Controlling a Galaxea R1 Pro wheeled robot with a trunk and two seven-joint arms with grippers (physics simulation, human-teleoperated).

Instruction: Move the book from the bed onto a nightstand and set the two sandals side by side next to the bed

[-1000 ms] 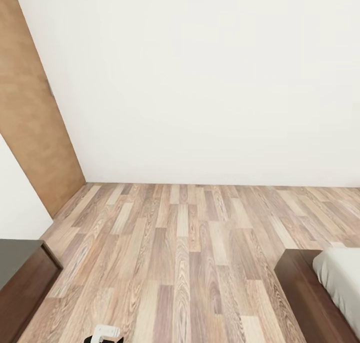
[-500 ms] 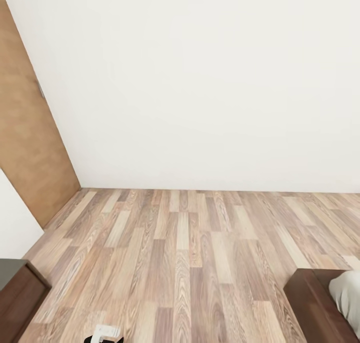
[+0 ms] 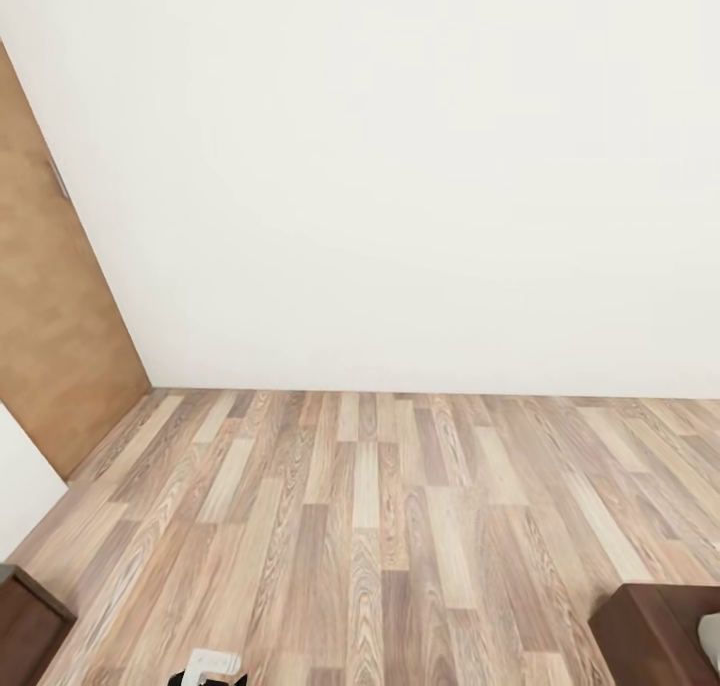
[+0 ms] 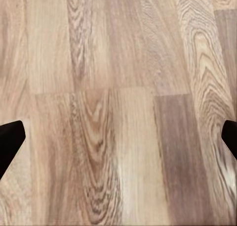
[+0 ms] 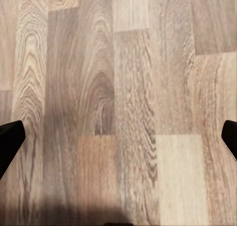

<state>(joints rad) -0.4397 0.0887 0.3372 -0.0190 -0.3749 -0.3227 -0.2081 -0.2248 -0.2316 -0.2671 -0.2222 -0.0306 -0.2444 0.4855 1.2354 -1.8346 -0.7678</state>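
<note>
A corner of the bed [image 3: 660,631] stands low at the head view's right edge: dark brown frame with a sliver of pale mattress [image 3: 713,631]. The book, the two sandals and the nightstand are out of view. My left gripper [image 4: 118,137] hangs open over bare wood-plank floor, its dark fingertips [image 4: 10,139] far apart at the picture's sides. Over the planks my right gripper [image 5: 118,137] is open too, with fingertips [image 5: 10,139] wide apart and nothing between them.
A white wall [image 3: 400,166] rises ahead beyond the plank floor [image 3: 370,506]. A brown wooden door [image 3: 50,336] stands at the left. The corner of a dark brown piece of furniture [image 3: 25,626] shows at the lower left. A white and black part of my body [image 3: 210,666] sits at the bottom edge.
The whole head view has shifted, so the camera has moved: the bed corner and the dark furniture at the left have slid down towards the bottom edge, and more wall shows.
</note>
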